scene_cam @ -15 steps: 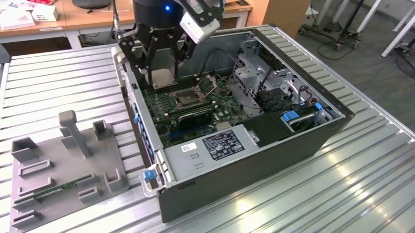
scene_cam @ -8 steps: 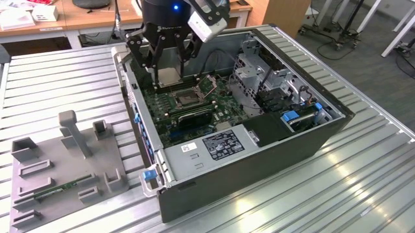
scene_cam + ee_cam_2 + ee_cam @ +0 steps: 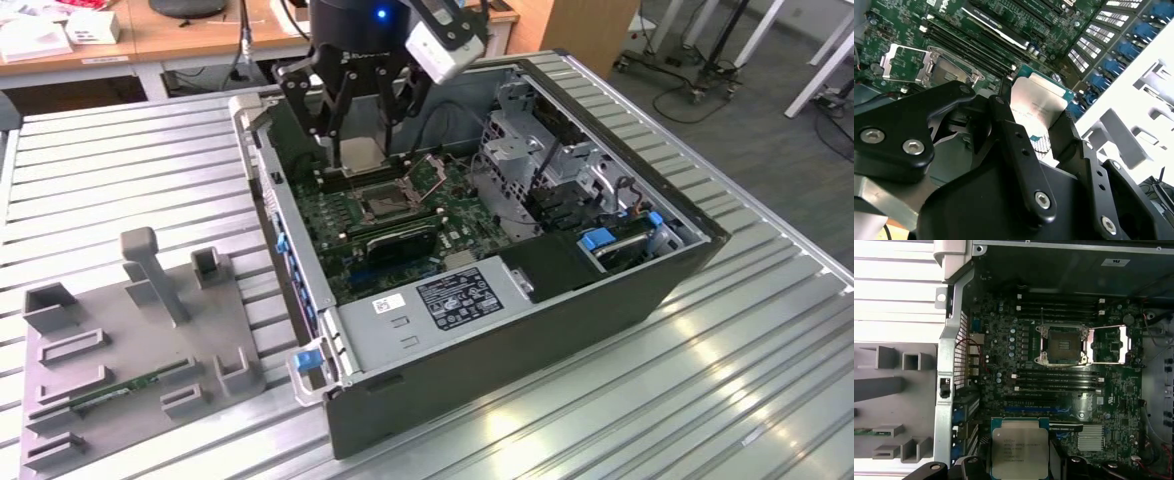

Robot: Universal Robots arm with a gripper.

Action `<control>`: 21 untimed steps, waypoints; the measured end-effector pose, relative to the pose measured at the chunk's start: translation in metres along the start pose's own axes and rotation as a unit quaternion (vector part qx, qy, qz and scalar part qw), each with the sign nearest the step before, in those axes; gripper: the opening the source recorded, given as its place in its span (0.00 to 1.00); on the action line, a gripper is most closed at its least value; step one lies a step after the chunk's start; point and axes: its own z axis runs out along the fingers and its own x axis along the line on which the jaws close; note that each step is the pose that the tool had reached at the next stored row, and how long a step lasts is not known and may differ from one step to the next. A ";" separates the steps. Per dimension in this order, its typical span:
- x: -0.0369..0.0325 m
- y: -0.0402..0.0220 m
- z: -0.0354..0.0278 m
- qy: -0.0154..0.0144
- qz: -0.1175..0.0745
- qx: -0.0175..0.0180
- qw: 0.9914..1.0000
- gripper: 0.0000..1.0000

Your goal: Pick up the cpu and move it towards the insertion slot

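The cpu, a flat pale square chip, hangs inside the open computer case with my gripper shut on its edges. Both wrist views show the cpu clamped between black fingers. The insertion slot lies on the green board just below and in front of the held chip. This slot has a dark centre and a silver frame, and its lid is swung open to one side. The chip is above the board and apart from the slot.
Long black memory slots flank the socket. A silver power supply and drive cages crowd the case. On the exterior view's left, a grey fixture block holds a green memory stick on the ribbed metal table.
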 end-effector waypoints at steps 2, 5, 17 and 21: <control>-0.0040 -0.0001 0.0000 0.000 0.000 0.000 1.000 0.55; -0.0099 -0.0002 -0.0001 0.000 0.000 0.000 1.000 0.55; -0.0361 -0.0007 -0.0001 0.000 0.000 0.000 1.000 0.55; -0.0442 -0.0008 -0.0001 0.000 0.000 0.000 1.000 0.55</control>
